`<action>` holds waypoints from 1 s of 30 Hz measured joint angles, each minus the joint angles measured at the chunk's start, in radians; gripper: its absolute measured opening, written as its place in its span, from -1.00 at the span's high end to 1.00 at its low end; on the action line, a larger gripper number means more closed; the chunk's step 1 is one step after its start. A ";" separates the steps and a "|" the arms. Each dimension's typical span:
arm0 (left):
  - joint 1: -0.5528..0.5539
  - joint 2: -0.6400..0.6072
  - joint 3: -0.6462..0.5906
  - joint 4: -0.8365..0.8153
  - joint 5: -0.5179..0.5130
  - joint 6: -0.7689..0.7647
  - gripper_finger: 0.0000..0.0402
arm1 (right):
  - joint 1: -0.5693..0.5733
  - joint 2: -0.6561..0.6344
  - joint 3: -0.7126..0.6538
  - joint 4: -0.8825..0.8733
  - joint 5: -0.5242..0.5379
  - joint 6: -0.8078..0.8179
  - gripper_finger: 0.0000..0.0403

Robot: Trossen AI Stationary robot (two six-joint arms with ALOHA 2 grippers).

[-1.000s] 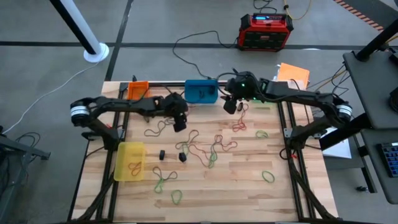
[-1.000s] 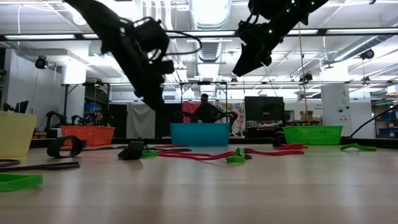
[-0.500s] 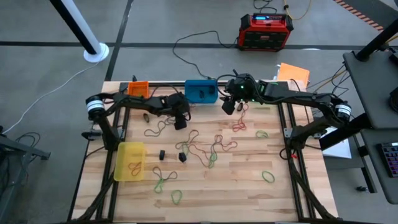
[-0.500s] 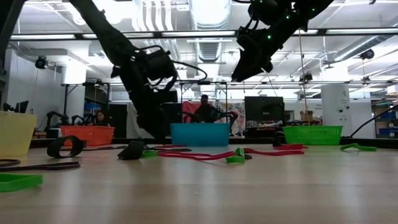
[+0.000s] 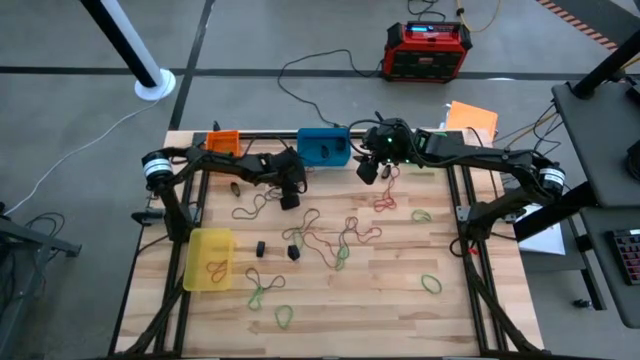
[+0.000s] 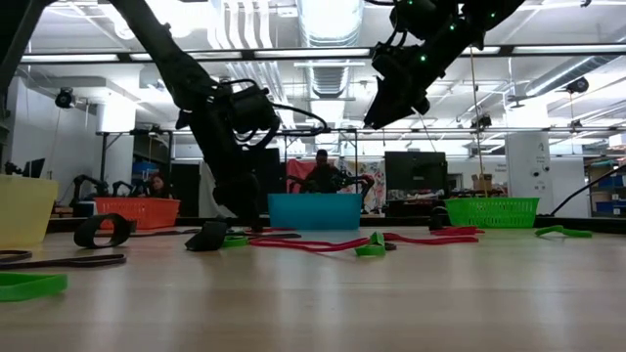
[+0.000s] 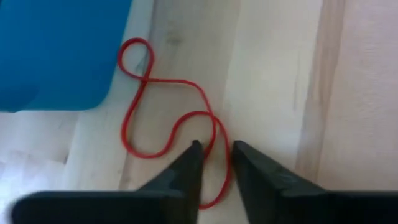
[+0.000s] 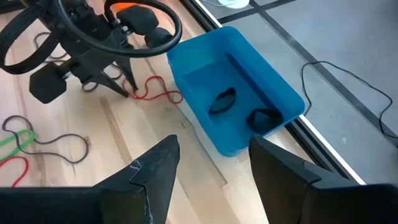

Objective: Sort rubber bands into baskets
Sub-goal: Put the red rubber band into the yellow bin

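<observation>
Right wrist view, blue basket (image 8: 273, 102), two black rubber bands (image 8: 222, 99) inside

From where I stand, nothing here can be read: no word, number or brand is legible on anything in these views. The red-and-black power box (image 5: 428, 49) on the floor beyond the table's far edge has a small lit display, but whatever it shows is too small to make out.

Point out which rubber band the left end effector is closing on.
The red rubber band beside the blue basket; the left end effector straddles two strands, while the other bands lie farther out.
</observation>
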 joint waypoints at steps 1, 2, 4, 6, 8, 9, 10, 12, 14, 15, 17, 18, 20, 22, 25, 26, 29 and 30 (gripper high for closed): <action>0.000 0.000 -0.001 0.000 0.002 0.000 0.85 | 0.000 0.000 0.000 -0.001 0.000 0.000 0.06; 0.000 0.001 -0.001 0.000 0.004 0.000 0.92 | 0.000 0.000 0.000 -0.001 0.000 0.000 0.06; 0.000 -0.001 -0.001 0.000 0.004 -0.001 0.96 | 0.000 0.000 0.000 0.000 0.000 0.000 0.06; -0.001 -0.013 -0.001 -0.007 0.003 -0.001 0.98 | 0.000 0.000 0.000 -0.001 0.000 0.002 0.06; -0.006 -0.035 -0.003 -0.025 0.001 0.000 0.99 | 0.000 0.000 0.000 0.000 0.000 0.004 0.06; -0.008 -0.051 -0.005 -0.051 0.002 -0.001 1.00 | 0.000 0.000 0.000 0.000 0.000 0.004 0.06; -0.012 -0.070 -0.009 -0.076 0.006 -0.001 1.00 | 0.000 0.000 0.000 0.000 0.000 0.004 0.06; -0.019 -0.119 -0.008 -0.088 0.009 -0.003 1.00 | 0.000 0.000 0.000 -0.001 0.000 0.004 0.06; -0.026 -0.173 -0.006 -0.114 0.013 -0.004 1.00 | 0.000 0.000 0.000 0.000 0.000 0.006 0.06; -0.030 -0.197 -0.006 -0.129 0.015 -0.006 1.00 | 0.000 0.000 0.000 0.000 0.001 0.011 0.06; -0.042 -0.241 -0.006 -0.157 0.015 -0.009 1.00 | 0.000 0.000 0.000 0.002 0.000 0.012 0.06; -0.049 -0.268 -0.006 -0.158 0.015 -0.011 1.00 | 0.000 0.000 0.000 0.003 0.001 0.012 0.06; -0.067 -0.316 -0.005 -0.163 0.018 -0.011 1.00 | 0.000 0.000 0.000 0.004 0.001 0.011 0.06; -0.087 -0.359 -0.005 -0.184 0.021 -0.015 1.00 | 0.000 0.000 -0.001 0.004 0.001 0.011 0.06; -0.113 -0.418 -0.005 -0.208 0.024 -0.018 1.00 | 0.000 0.000 -0.004 0.007 0.001 0.011 0.06; -0.117 -0.431 -0.005 -0.216 0.027 -0.019 1.00 | 0.000 0.000 -0.006 0.007 0.001 0.011 0.06; -0.114 -0.438 -0.037 -0.192 0.028 -0.023 1.00 | 0.000 0.000 -0.019 0.017 0.001 0.011 0.06; -0.107 -0.433 -0.055 -0.156 0.024 -0.030 1.00 | 0.000 0.000 -0.023 0.020 0.001 0.012 0.06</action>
